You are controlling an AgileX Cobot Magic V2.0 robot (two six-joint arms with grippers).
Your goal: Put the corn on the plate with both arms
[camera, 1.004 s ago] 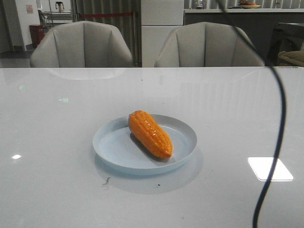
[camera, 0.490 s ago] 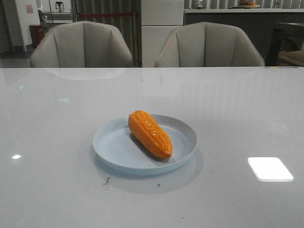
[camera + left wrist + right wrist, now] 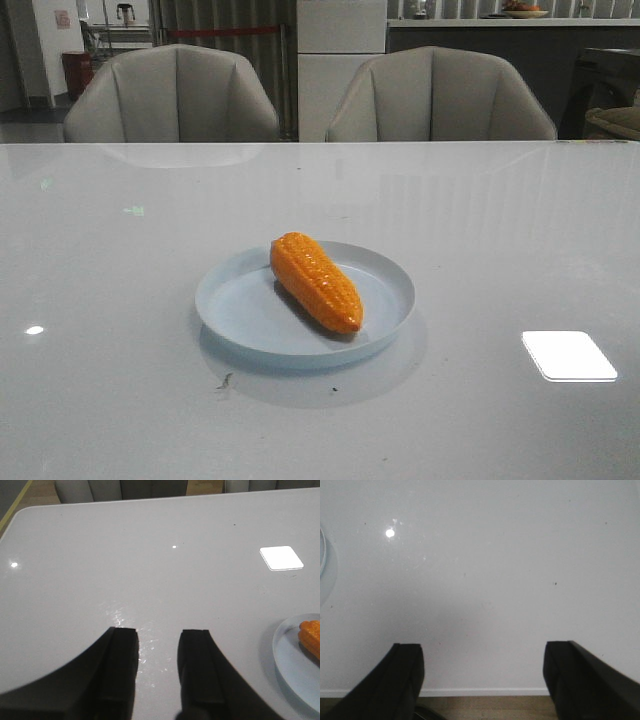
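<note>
The orange corn [image 3: 316, 281] lies diagonally on the pale blue plate [image 3: 235, 305] at the middle of the table in the front view. Neither arm shows in the front view. In the left wrist view my left gripper [image 3: 157, 635] is open and empty over bare table, apart from the plate's rim [image 3: 280, 652] and the corn's end [image 3: 311, 636] at the frame's edge. In the right wrist view my right gripper [image 3: 482, 650] is open wide and empty over the table's edge; a sliver of the plate [image 3: 322, 550] shows at the side.
Two grey chairs [image 3: 170, 95] [image 3: 440, 95] stand behind the table's far edge. A flat white square [image 3: 568, 355] sits on the tabletop to the right of the plate. The table's near edge and wooden floor [image 3: 485, 707] show in the right wrist view.
A black cable that hung across the right of the front view one second ago has gone out of view. The corn and plate have not moved.
</note>
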